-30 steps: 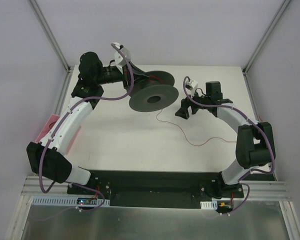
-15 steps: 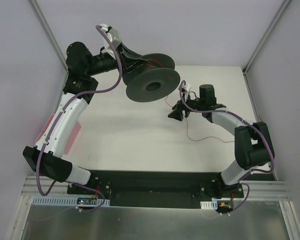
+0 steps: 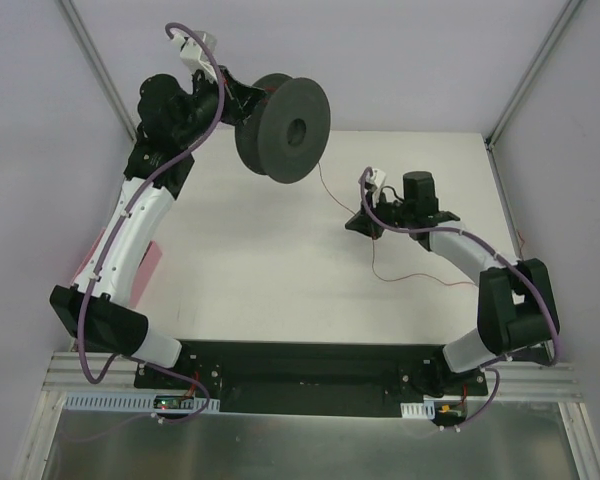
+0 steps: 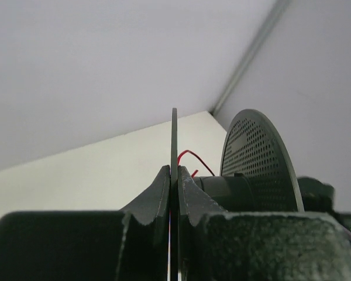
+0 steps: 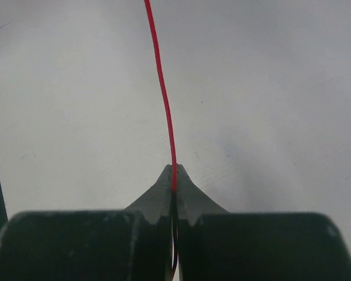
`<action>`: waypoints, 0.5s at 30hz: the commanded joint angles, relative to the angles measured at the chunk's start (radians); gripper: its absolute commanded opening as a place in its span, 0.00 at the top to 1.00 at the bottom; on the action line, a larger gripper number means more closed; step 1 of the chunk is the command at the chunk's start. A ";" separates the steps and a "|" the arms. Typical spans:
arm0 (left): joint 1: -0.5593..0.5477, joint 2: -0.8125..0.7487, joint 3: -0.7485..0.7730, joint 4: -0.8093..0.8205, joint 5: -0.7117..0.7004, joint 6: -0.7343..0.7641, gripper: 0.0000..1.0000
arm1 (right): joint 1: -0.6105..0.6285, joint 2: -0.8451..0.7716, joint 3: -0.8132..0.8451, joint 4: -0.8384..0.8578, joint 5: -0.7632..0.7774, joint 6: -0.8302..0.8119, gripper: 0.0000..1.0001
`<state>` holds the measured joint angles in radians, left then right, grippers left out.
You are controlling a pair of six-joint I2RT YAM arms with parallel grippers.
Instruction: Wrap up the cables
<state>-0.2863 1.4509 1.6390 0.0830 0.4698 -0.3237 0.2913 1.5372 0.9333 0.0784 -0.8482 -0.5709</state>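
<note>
A dark grey spool point(image 3: 285, 125) hangs tilted on edge above the table's far left. My left gripper point(image 3: 242, 105) is shut on one of its flanges. In the left wrist view the jaws point(image 4: 174, 171) pinch the thin flange edge point(image 4: 174, 132), with the perforated flange point(image 4: 258, 158) to the right and a loop of the red cable point(image 4: 187, 153) at the hub. The cable point(image 3: 330, 190) runs from the spool down to my right gripper point(image 3: 352, 226), which is shut on it low over the table. The right wrist view shows the cable point(image 5: 164, 99) leaving the closed tips point(image 5: 174, 171). The cable's slack point(image 3: 420, 277) trails on the table.
A pink flat object point(image 3: 92, 258) lies at the table's left edge under the left arm. White walls and metal posts point(image 3: 105, 75) enclose the table. The black base plate point(image 3: 300, 362) with both arm mounts runs along the near edge.
The left arm raised the spool and turned it somewhat, shifting left. The right gripper went from open to shut on the cable and moved slightly left.
</note>
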 commanded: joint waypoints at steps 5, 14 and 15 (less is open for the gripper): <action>-0.033 0.078 0.137 -0.227 -0.612 -0.290 1.00 | 0.132 -0.141 0.058 -0.155 0.092 -0.170 0.99; -0.125 0.204 0.200 -0.344 -0.751 -0.185 1.00 | 0.299 -0.233 0.199 -0.325 0.143 -0.394 1.00; -0.128 0.210 0.193 -0.345 -0.726 -0.193 1.00 | 0.315 -0.227 0.229 -0.342 0.155 -0.418 1.00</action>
<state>-0.3878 1.6611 1.7901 -0.2741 -0.2234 -0.5083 0.5549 1.3479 1.0443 -0.1719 -0.7177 -0.8368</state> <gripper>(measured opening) 0.025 0.009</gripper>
